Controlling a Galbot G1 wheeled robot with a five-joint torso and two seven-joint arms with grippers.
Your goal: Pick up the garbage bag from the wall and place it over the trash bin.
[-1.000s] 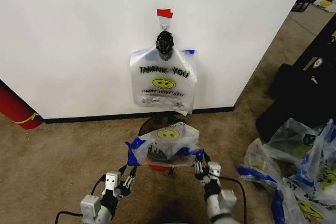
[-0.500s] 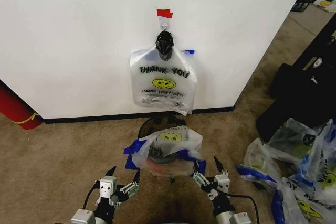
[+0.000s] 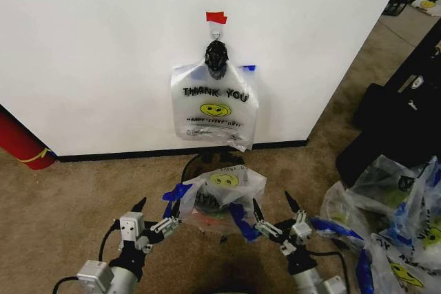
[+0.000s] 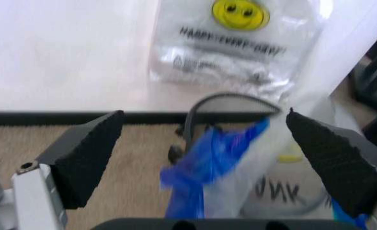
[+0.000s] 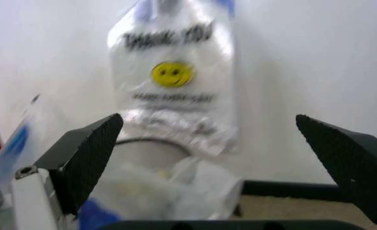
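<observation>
Thin clear plastic, head view: I see the garbage bag [image 3: 222, 194] draped over the trash bin [image 3: 207, 219], below the wall [image 3: 103, 53]; left gripper [image 3: 154, 215] and right gripper [image 3: 273, 210] flank it, fingers spread, holding nothing.
Left wrist view: blue handle [image 4: 207, 163] between parted fingers.
Right wrist view: fingers apart.
Handling: I judge it light, limp, slippery; pinch a handle.

"THANK YOU" stands in black on the flat clear bag [image 3: 214, 107] hanging on the wall [image 3: 103, 46]; a smaller line below its yellow smiley is too small to read.

Bright, even light – soft shadows, wrist views blurred, wall [image 3: 103, 46] near-glaring
</observation>
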